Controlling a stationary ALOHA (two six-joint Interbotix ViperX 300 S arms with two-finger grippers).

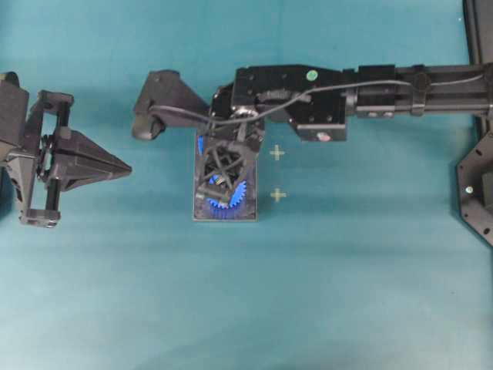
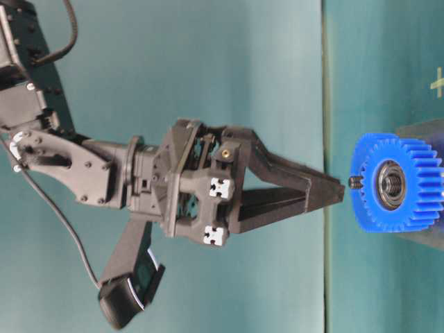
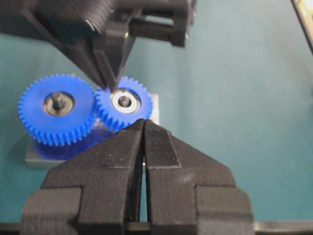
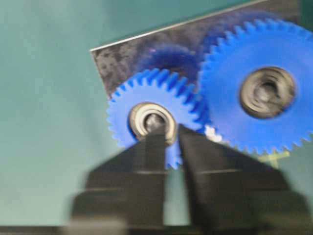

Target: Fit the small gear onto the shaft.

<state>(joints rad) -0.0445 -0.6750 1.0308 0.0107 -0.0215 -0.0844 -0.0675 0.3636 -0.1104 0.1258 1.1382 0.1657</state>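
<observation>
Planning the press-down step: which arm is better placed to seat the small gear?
Right. Its gripper is directly over the small gear on the plate, tips at the hub. The left gripper sits shut, off to the side.

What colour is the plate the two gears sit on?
Dark grey metal with a bright edge; the plate shows best in the right wrist view.

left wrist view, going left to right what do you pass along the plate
larger blue gear → small gear, its teeth meshed with the larger one's → bare right edge of the dark grey plate → open teal table
</observation>
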